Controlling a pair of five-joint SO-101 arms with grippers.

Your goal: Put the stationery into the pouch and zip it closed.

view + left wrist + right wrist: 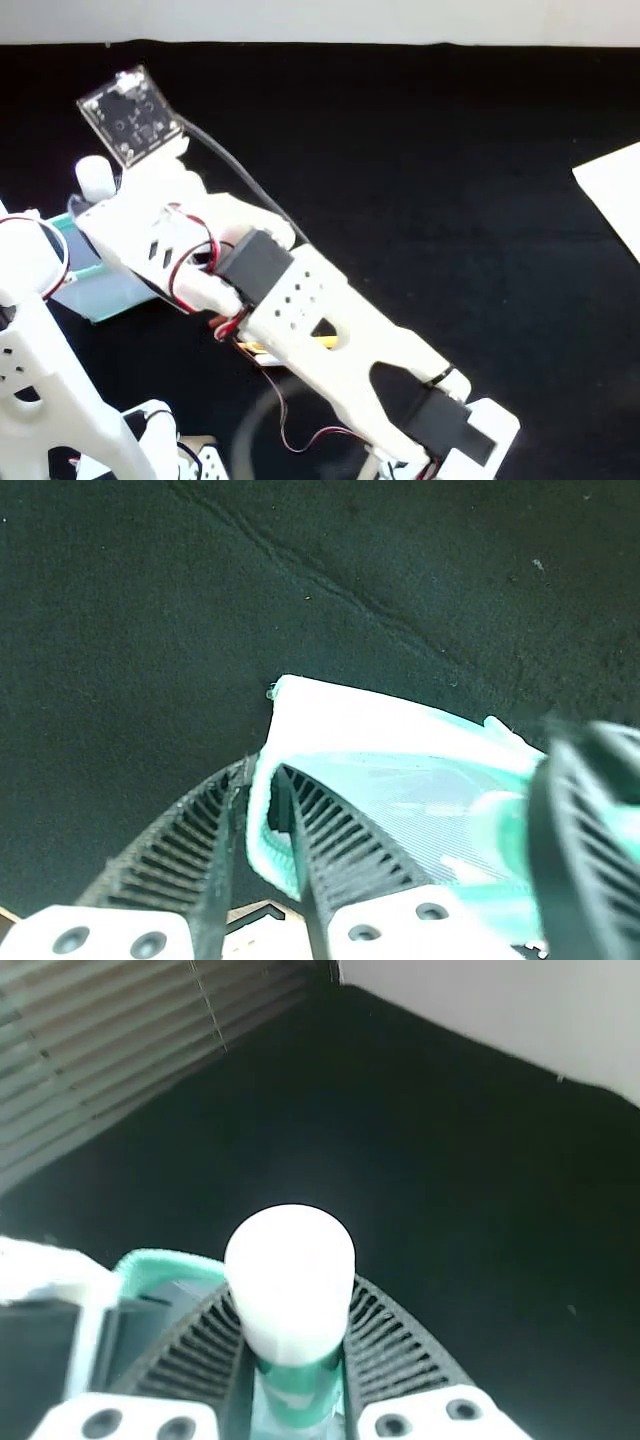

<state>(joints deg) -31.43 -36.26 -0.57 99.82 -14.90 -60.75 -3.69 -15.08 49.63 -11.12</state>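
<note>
A translucent teal pouch (100,285) lies at the left of the black table. My left gripper (263,775) is shut on the pouch's (400,770) open rim, with the edge pinched between its ribbed fingers. My right gripper (290,1305) is shut on a green stick with a round white cap (290,1260), held upright just over the pouch's teal rim (160,1265). From above, the white cap (95,178) stands at the pouch's far end, under the right arm's wrist camera (130,115). The right gripper's dark finger (590,820) is beside the pouch.
The right arm (320,320) stretches diagonally from the front edge toward the pouch. A yellow-orange item (255,347) peeks out beneath it. A white sheet (615,195) lies at the table's right edge. The black cloth (420,160) at the middle and back is bare.
</note>
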